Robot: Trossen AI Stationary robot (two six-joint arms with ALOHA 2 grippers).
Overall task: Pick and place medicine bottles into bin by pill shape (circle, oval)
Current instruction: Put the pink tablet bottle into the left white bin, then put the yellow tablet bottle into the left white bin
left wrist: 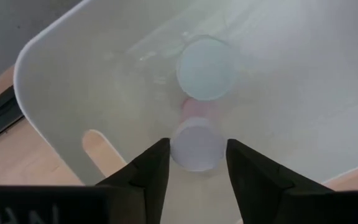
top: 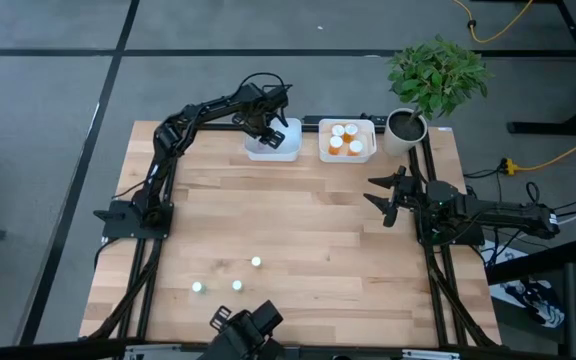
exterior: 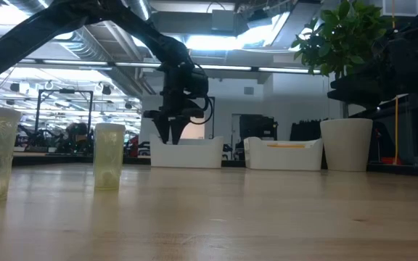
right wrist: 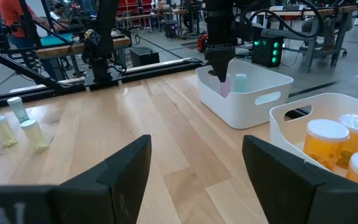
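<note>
My left gripper point(top: 268, 135) hangs over the left white bin point(top: 286, 152) at the table's far edge, fingers pointing down into it, shut on a pink vial with a pale cap point(left wrist: 196, 155). The vial also shows in the right wrist view point(right wrist: 225, 87). A second pale-capped vial point(left wrist: 207, 67) stands on the bin's floor beside it. Several orange bottles with white caps point(top: 345, 139) stand in the right white bin point(top: 370, 155). Three pale green vials point(top: 236, 284) stand on the table near its front edge. My right gripper point(top: 383, 200) is open and empty at the table's right side. My left gripper pinches the pink vial between its two fingers at the capped top end point(left wrist: 179, 152). The fingers come from above, pointing down into the bin. The vial stays upright below the fingers, inside the bin's walls; whether its bottom touches the bin's floor I cannot tell.
A potted plant in a white pot point(top: 406, 130) stands at the far right corner, next to the right bin. The pale green vials also show close up in the low view point(exterior: 108, 156). The middle of the wooden table point(top: 298, 220) holds nothing.
</note>
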